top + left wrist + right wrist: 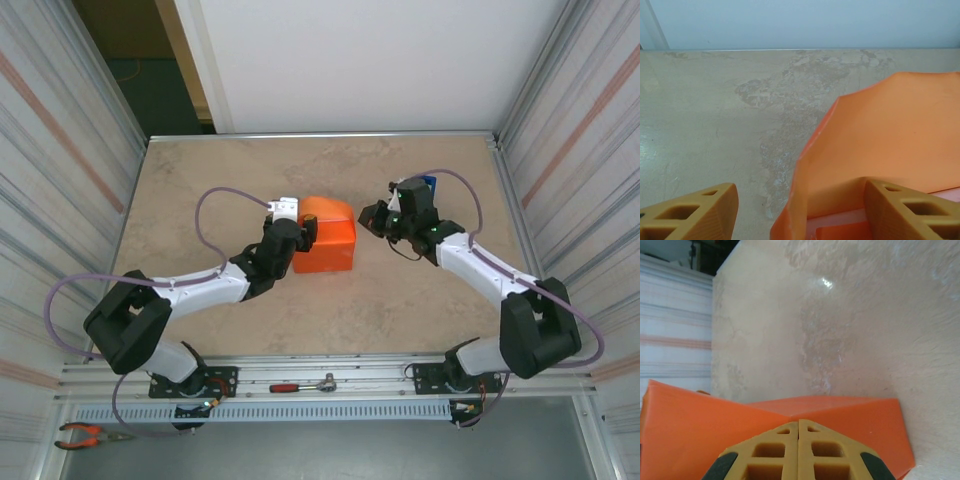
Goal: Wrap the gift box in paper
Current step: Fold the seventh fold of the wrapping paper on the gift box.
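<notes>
The orange paper (326,236) is folded into a parcel at the middle of the table. My left gripper (301,229) sits at the parcel's left end. In the left wrist view that gripper (800,186) is open, and a raised paper flap (890,135) stands between its wide-set fingers. The right finger (912,210) lies against the paper; the left finger (695,212) is over bare table. A pale pink strip of the gift box (837,217) shows under the flap. My right gripper (372,217) is shut just right of the parcel. Its closed tips (799,421) point at the paper (840,412), with nothing seen between them.
A blue tape dispenser (429,184) stands behind the right wrist. A red-handled tool (303,385) lies on the front rail and pliers (85,434) lie at the near left. Corrugated walls (60,150) close in both sides.
</notes>
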